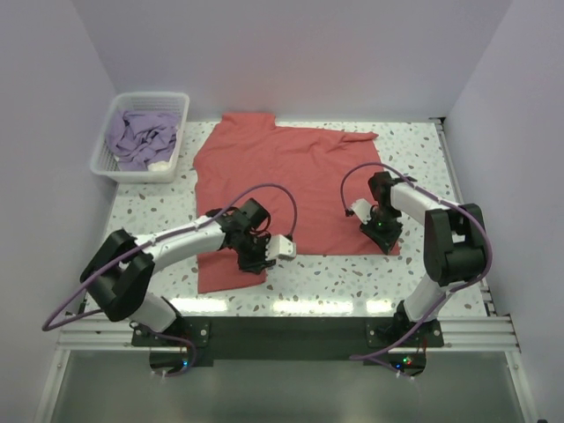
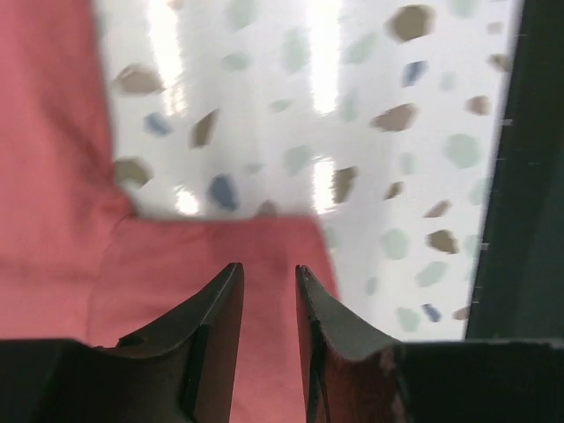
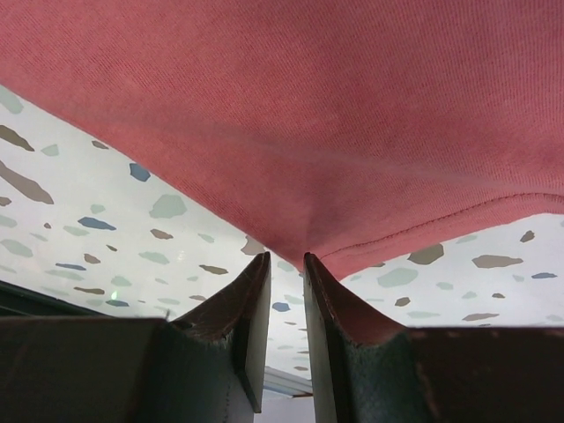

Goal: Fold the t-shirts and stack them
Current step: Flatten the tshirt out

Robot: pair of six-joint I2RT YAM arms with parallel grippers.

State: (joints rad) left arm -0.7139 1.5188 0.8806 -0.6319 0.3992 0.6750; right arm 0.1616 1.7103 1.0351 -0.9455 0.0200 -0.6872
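The desk (image 1: 414, 159) is glossy white terrazzo flecked with grey, brown and blue, with strip-light glare along its near edge. Pale lavender walls (image 1: 291, 53) close it in on three sides.

There are two t-shirts, one basket and two arms. The coral-red t-shirt (image 1: 291, 176) lies spread over the middle of the desk. The lavender t-shirt (image 1: 141, 137) sits crumpled in the white lattice basket (image 1: 104, 163) at the far left corner.

The left arm (image 1: 176, 242) has its jaws over the coral shirt's hem nearest the near edge. They stand a narrow slit apart, and no cloth is caught between them. The right arm (image 1: 414, 198) has its jaws part open on the shirt's near right hem, and the cloth rises into them.
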